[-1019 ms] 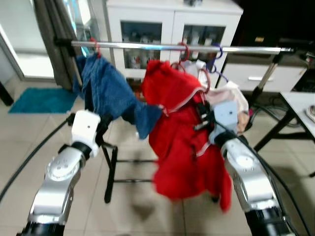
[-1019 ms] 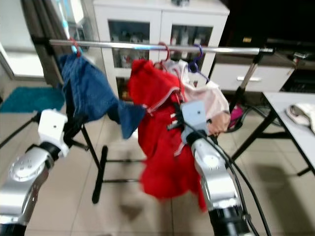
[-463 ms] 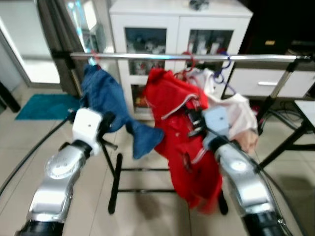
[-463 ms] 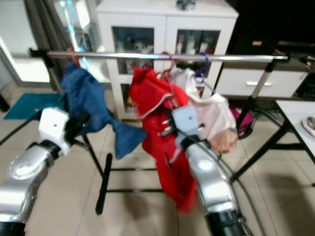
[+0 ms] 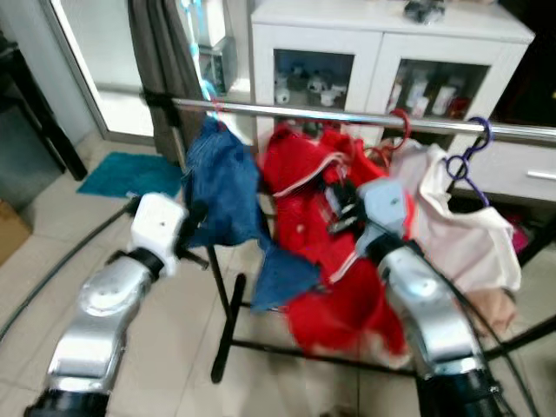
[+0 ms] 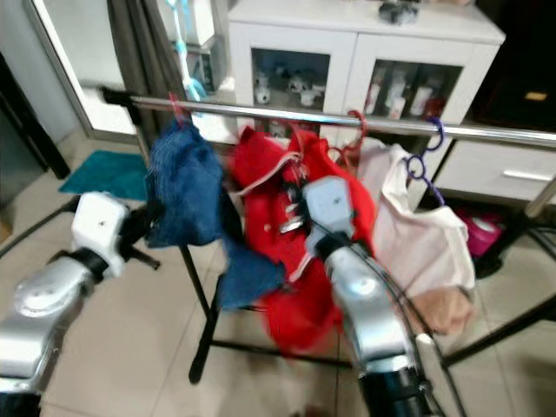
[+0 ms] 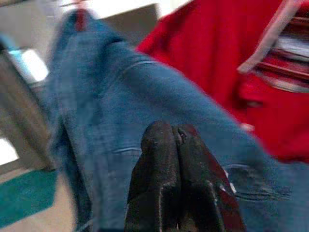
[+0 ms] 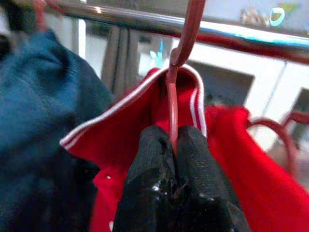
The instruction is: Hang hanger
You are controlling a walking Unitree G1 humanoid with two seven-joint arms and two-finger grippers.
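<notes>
Right wrist view: red hanger [image 8: 179,58] is pinched by right end effector [image 8: 175,145], not yet hooked on the rail [image 8: 120,18].

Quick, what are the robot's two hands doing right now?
Left gripper: shut, empty, against the blue denim garment.
Right gripper: shut on the red plastic hanger.

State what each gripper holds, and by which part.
Right gripper: red hanger, held by its neck below the hook. Left gripper: shut, holding nothing, before the blue garment.

Silver arms [image 5: 104,304], white wrist blocks, black cables, black jaws
</notes>
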